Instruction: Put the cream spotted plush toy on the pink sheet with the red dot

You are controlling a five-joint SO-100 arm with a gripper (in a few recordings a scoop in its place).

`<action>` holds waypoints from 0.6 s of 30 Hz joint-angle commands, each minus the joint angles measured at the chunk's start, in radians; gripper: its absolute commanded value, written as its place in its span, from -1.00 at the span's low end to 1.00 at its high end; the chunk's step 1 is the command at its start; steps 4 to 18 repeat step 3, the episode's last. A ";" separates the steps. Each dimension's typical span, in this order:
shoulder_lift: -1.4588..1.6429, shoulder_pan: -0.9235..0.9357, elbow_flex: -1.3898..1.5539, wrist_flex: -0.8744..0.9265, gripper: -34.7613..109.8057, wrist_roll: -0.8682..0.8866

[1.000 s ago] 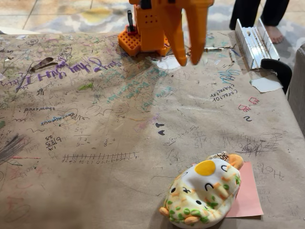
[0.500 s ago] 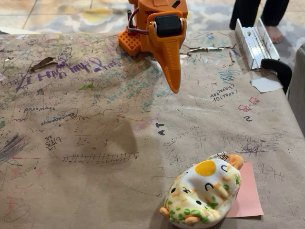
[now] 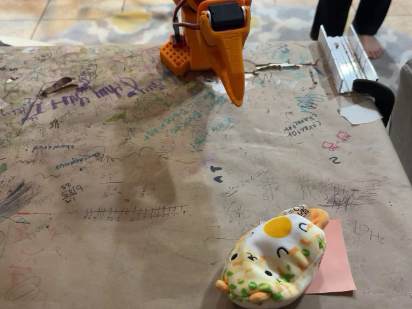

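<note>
Resting partly on the pink sheet (image 3: pixel 333 261), the plush toy (image 3: pixel 277 261) covers the sheet's left part and spills onto the brown table paper (image 3: pixel 129 167). Well beyond the toy, the orange gripper (image 3: pixel 236 96) hangs empty, fingers together, so placement looks essentially finished.

Home, tiled floor (image 3: pixel 58 16) (bare foot (image 3: pixel 373 45))

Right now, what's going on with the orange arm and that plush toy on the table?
Nothing is being held. The orange arm's gripper hangs at the far side of the scribbled brown table, its fingers together and empty. The cream spotted plush toy lies near the front edge, resting partly on the pink sheet, covering most of it.
</note>
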 commanded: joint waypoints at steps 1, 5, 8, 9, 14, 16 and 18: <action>0.015 -0.008 0.017 0.014 -0.52 0.002; 0.015 -0.011 0.017 0.015 -0.52 -0.002; 0.015 -0.011 0.017 0.015 -0.52 -0.002; 0.015 -0.011 0.017 0.015 -0.52 -0.002; 0.015 -0.011 0.017 0.015 -0.52 -0.002; 0.015 -0.011 0.017 0.015 -0.52 -0.002; 0.015 -0.011 0.017 0.015 -0.52 -0.002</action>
